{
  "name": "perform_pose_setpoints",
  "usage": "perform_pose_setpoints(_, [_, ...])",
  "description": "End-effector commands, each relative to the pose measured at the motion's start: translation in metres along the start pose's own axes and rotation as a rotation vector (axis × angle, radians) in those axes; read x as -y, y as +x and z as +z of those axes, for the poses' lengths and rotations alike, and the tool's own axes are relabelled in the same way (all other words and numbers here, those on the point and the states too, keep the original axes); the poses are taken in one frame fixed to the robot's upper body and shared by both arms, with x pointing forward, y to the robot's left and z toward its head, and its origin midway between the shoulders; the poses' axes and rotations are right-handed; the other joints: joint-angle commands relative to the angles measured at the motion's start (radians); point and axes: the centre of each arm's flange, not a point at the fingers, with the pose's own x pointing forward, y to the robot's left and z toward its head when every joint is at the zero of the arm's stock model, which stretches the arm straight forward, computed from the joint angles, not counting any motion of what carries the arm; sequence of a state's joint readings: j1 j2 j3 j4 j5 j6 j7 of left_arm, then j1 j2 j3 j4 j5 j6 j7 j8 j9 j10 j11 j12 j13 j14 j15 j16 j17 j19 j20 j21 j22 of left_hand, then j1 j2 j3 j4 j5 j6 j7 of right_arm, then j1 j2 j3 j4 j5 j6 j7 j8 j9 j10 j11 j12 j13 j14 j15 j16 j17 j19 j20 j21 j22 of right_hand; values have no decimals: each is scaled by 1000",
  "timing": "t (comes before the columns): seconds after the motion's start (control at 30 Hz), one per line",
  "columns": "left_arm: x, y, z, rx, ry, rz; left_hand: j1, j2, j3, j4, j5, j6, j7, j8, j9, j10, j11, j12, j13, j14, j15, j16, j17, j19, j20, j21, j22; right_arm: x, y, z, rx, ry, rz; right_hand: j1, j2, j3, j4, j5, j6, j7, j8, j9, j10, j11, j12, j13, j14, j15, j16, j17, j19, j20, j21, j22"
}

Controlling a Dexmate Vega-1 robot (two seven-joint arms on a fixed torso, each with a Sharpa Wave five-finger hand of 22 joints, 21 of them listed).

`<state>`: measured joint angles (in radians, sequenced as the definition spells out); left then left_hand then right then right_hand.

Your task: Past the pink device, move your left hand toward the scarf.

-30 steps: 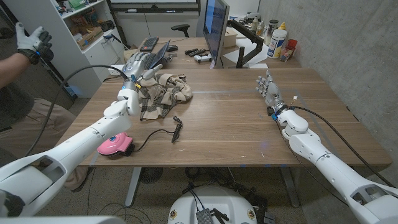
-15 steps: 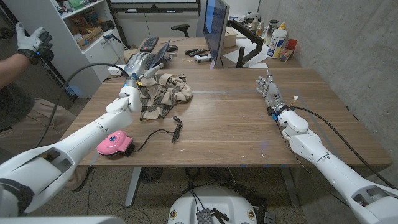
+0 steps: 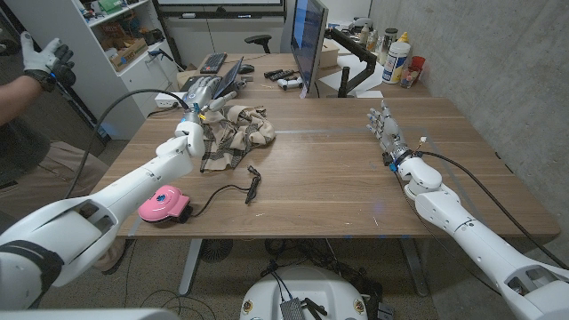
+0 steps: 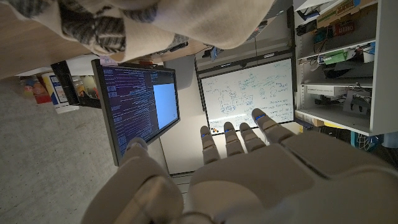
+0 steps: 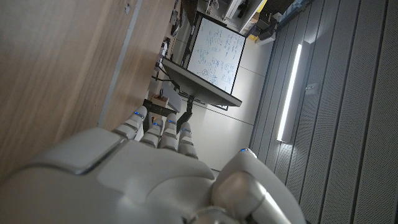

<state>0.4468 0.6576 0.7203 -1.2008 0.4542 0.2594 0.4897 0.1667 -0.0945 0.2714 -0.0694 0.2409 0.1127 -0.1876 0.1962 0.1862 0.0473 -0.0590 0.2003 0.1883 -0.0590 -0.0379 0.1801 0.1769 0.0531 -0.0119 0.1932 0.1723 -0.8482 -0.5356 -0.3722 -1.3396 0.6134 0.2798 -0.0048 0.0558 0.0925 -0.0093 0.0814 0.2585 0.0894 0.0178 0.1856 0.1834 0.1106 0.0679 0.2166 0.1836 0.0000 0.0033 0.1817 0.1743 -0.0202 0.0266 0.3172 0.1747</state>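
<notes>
Scarf (image 3: 233,135), a crumpled beige-and-dark plaid bundle, lies on the wooden table (image 3: 329,169) in its far-left part; in our left wrist view it shows as folds of cloth (image 4: 155,22) w/ the table edge beside it. Our left hand (image 3: 201,95) is at the scarf's far-left edge, over the table's far-left corner, fingers spread and extended, holding nothing; we can't tell from the head view whether it touches the cloth. Left wrist view shows the same hand (image 4: 249,168) w/ fingers straight and apart, pointing toward a monitor (image 4: 140,109) and a whiteboard (image 4: 245,93). Pink device (image 3: 164,206) sits near the table's near-left edge, well apart from the scarf, w/ our left forearm passing over the table just beside it. A black cable (image 3: 222,191) runs from it to a small black plug piece (image 3: 252,185) lying nearer the table's middle, just near of the scarf. Our right hand (image 3: 384,127) is on the right side of the table, well apart from everything else, fingers straight and held up, nothing in it; right wrist view shows it (image 5: 155,162) w/ fingers extended alongside the tabletop. At far left a person's gloved hand (image 3: 43,59) is held open, empty. Behind the table a monitor (image 3: 307,40) stands on a second desk.
</notes>
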Motion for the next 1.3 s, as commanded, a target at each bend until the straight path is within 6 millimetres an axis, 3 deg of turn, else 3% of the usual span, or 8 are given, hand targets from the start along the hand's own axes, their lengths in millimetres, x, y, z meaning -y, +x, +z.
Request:
perform_pose_setpoints(0.03, [13, 12, -1, 2, -24, 2, 12, -3, 1, -6, 6, 1, 2, 1, 3, -3, -2, 2, 3, -8, -20, 6, 3, 10, -2, 3, 3, -1, 0, 1, -9, -25, 2, -2, 19, 4, 6, -2, 9, -5, 6, 3, 2, -2, 1, 4, -8, -3, 3, 4, 4, 3, -7, 1])
perform_pose_setpoints(1.3, [45, 20, 6, 10, -122, -53, 12, -1, -1, -11, 8, -7, 9, -1, 4, -3, -1, 3, 3, -10, -18, 6, 4, 21, -3, 5, 3, 1, 0, 0, -20, -28, 0, -2, 20, 5, 7, -2, 10, -5, 6, 3, 2, -3, 1, 4, -8, -5, 3, 4, 10, 3, -22, 2])
